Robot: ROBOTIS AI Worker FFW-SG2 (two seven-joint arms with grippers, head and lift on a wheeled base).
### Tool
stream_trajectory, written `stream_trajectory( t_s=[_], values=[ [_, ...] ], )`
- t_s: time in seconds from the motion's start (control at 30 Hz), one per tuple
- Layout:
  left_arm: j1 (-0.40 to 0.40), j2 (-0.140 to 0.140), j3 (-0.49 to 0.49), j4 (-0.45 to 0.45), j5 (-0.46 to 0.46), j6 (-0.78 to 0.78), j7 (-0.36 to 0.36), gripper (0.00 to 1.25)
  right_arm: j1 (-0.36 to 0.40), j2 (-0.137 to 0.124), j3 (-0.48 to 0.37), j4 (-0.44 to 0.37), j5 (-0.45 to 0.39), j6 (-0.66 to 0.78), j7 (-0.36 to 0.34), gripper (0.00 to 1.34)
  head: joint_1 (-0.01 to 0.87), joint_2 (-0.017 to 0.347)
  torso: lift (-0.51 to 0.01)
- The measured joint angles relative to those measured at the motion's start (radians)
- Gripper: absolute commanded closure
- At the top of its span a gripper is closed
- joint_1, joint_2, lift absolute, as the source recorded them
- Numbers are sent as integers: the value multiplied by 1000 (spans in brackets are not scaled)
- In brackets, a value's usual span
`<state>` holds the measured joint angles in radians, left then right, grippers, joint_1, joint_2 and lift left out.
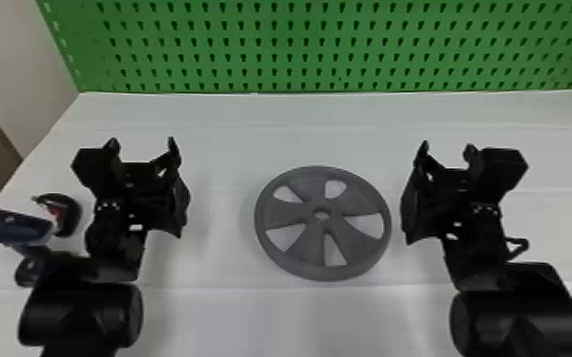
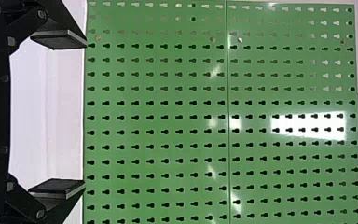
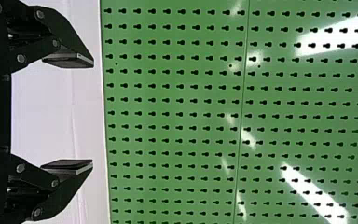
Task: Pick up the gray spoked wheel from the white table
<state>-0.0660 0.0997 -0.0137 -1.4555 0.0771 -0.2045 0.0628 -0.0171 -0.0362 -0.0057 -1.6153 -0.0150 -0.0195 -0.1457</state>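
Observation:
The gray spoked wheel (image 1: 275, 213) lies flat on the white table (image 1: 223, 156), near the middle of the head view. To its left, my left gripper (image 1: 142, 142) stands open, apart from the wheel. My right gripper (image 1: 446, 146) is just right of the wheel, also open, with a small gap to the rim. In the left wrist view, my left gripper (image 2: 60, 113) has its fingers wide apart with nothing between them. The right wrist view has my right gripper (image 3: 70, 113) spread in the same way, holding nothing.
A green pegboard (image 1: 299, 47) rises along the table's back edge. At the far left, beside and partly behind the left arm, are a dark blue tool-like object (image 1: 12, 227) and a black and red item (image 1: 61, 213).

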Motion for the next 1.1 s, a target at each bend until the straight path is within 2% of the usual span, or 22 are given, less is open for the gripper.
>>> stream_trajectory(
  t_s=[0.87, 1.1],
  values=[
    [-8, 0, -14, 1, 9, 0, -6, 225, -2, 3, -4, 0, -9, -11, 0, 498, 770, 44, -98],
    [-7, 0, -11, 1, 13, -1, -6, 225, -17, 3, -8, -11, -28, 54, 0, 496, 770, 44, -98]
  ],
)
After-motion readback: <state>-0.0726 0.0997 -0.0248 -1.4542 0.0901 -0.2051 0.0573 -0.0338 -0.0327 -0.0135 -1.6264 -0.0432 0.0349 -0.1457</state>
